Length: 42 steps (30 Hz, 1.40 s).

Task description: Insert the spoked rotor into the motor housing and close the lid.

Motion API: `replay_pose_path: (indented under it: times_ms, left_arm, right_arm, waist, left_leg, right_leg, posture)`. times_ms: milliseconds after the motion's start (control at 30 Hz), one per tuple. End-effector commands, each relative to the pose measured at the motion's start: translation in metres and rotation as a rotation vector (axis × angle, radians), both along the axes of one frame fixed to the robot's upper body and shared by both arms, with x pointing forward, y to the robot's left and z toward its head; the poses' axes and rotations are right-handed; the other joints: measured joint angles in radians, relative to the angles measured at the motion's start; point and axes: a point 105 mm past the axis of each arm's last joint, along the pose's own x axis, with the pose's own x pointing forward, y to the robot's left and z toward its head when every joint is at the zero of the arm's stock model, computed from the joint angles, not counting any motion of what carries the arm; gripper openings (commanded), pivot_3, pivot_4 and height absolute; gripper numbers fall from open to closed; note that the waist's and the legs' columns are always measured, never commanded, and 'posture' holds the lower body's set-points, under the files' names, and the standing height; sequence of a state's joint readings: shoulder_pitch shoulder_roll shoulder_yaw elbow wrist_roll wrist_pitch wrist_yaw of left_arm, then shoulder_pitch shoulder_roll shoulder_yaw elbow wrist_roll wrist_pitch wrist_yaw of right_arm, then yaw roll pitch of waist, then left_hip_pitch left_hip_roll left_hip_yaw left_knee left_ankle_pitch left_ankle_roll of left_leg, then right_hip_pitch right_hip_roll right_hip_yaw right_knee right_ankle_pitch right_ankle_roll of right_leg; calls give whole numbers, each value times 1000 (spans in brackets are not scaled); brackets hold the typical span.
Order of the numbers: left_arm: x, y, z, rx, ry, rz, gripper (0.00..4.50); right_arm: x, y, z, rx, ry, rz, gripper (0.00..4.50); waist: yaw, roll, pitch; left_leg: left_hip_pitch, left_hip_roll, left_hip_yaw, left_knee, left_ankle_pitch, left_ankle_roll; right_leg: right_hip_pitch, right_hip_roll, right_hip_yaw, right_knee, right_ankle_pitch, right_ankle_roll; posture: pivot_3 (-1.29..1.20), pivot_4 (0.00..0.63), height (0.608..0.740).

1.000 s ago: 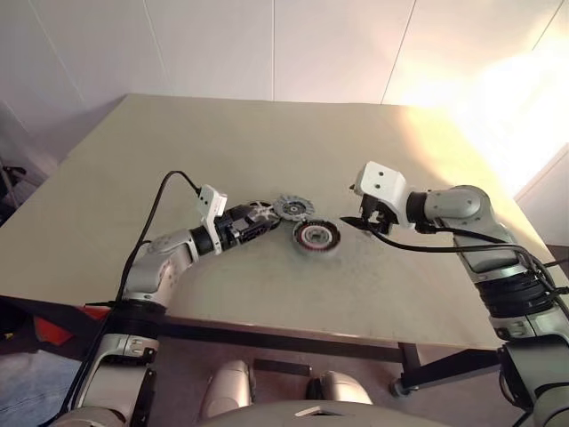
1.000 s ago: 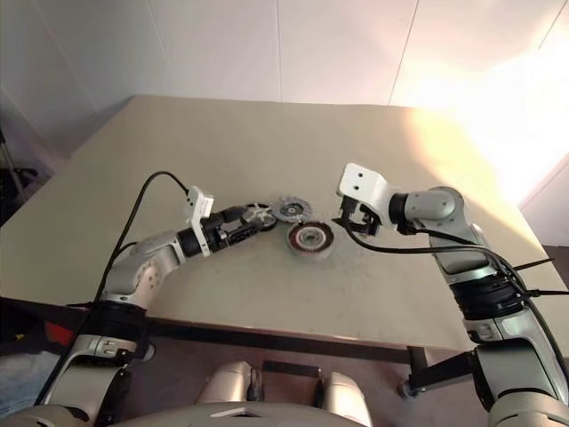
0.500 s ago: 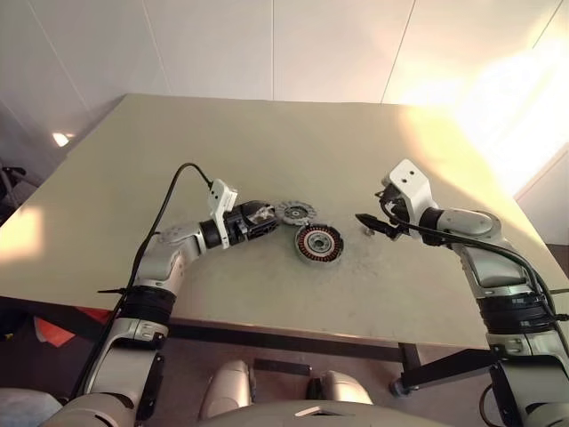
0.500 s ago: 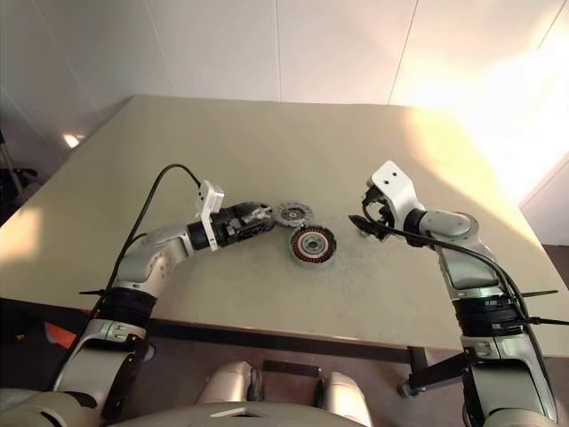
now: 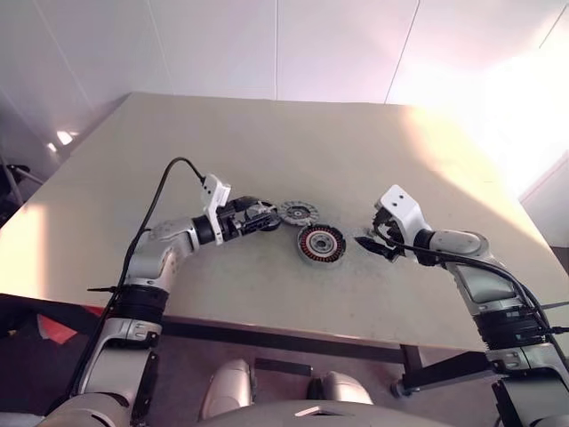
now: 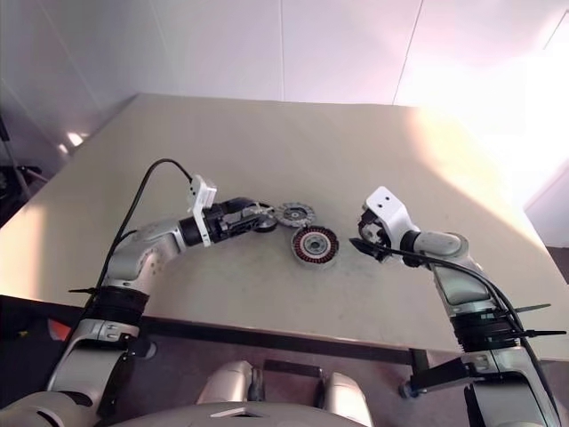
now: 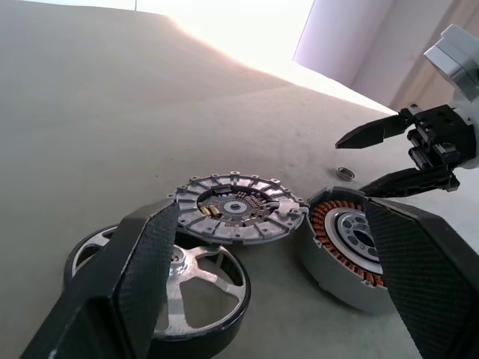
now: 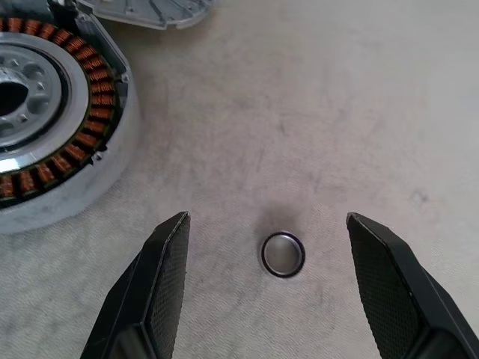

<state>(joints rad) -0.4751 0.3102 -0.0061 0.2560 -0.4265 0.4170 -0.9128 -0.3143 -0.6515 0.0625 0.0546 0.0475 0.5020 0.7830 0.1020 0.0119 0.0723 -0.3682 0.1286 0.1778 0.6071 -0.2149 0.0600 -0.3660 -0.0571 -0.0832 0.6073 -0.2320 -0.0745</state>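
Rotor first: in the left eye view the spoked rotor (image 5: 259, 213) lies flat on the desk (image 5: 267, 142) right at the tips of the left end effector (image 5: 258, 218), with the lid (image 5: 297, 213) just beside it toward the robot's right and the motor housing (image 5: 321, 243) a little nearer the robot and further right again. The left arm is plainly the nearer one to the rotor. The right end effector (image 5: 369, 244) hangs beside the housing on its right, apart from it.

From the right eye view the same row reads: rotor, lid, housing, running from the robot's left to its right, all three close together.

Looking along the left wrist view, the left end effector's fingers (image 7: 142, 277) stand wide apart and hold nothing. The rotor sits just ahead, partly behind one finger, its spokes facing up and its axis upright; the lid's edge overlaps the rotor's rim and leans on it, and also meets the housing's rim.

Across the right wrist view, the right end effector's fingers (image 8: 161, 284) are spread, empty, and a small ring (image 8: 283, 254) lies on the desk between them, the housing off to one side.

Count: one rotor, one lid, one housing, one small ring.

Judging from this, the next move is the right arm's grasp on the small ring.
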Motion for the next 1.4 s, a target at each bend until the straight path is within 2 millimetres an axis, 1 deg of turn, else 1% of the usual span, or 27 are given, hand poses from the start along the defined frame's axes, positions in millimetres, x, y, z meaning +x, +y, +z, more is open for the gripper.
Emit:
replay_pose_path:
  times_ms: [33,167,267,433,633,733,833,967,1200,1300,1400]
  left_arm:
    - [1,1,16,-11,-54,-8,4188]
    - [2,2,15,-3,-49,-6,4188]
    - [3,2,14,-1,-47,-6,4188]
    - [3,-4,13,-1,-45,-5,4188]
    - [-5,-4,8,-17,-28,0,4188]
    - [-5,-3,6,-10,-22,5,4188]
    - [-4,-2,9,-12,-27,8,4188]
    - [-3,-1,9,-11,-26,12,4188]
    - [-4,-1,11,-15,-31,1,4188]
    - [-5,-3,7,-5,-26,-2,4188]
    - [-6,-6,4,-4,-20,2,4188]
  right_arm:
    - [-1,-3,16,-14,-57,9,3731]
    - [-1,-8,13,-6,-46,-26,3731]
    - [-1,-5,9,11,-32,-36,3731]
    - [1,0,1,49,-16,-74,3731]
    - [1,-2,-4,33,6,-73,3731]
    - [1,0,-5,36,15,-65,3166]
    - [2,1,-8,33,25,-68,2237]
    - [3,6,-14,-3,34,-56,2237]
    - [6,11,-12,4,24,-42,2237]
    - [7,4,-8,29,34,-67,2237]
    - [3,-3,-15,31,68,-78,2237]
  waist:
    - [-1,0,0]
    - [-2,0,0]
    - [-1,0,0]
    - [-2,0,0]
    - [-2,0,0]
    - [-1,0,0]
    - [-1,0,0]
    - [-2,0,0]
    - [-6,0,0]
    - [-6,0,0]
    - [-5,0,0]
  left_leg:
    - [0,0,0,0,0,0]
    - [0,0,0,0,0,0]
    - [0,0,0,0,0,0]
    - [0,0,0,0,0,0]
    - [-1,0,0,0,0,0]
    - [0,0,0,0,0,0]
    - [0,0,0,0,0,0]
    - [1,0,0,0,0,0]
    - [2,0,0,0,0,0]
    - [3,0,0,0,0,0]
    - [3,0,0,0,0,0]
  right_leg:
    - [0,0,0,0,0,0]
    - [0,0,0,0,0,0]
    - [0,0,0,0,0,0]
    - [0,0,0,0,0,0]
    - [0,0,0,0,0,0]
    - [0,0,0,0,0,0]
    - [1,0,0,0,0,0]
    - [2,0,0,0,0,0]
    - [2,0,0,0,0,0]
    - [3,0,0,0,0,0]
    - [3,0,0,0,0,0]
  posture:
    - [0,0,740]
    - [0,0,740]
    - [0,0,740]
    - [0,0,740]
    - [0,0,740]
    - [0,0,740]
    - [0,0,740]
    - [0,0,740]
    - [0,0,740]
    - [0,0,740]
    - [0,0,740]
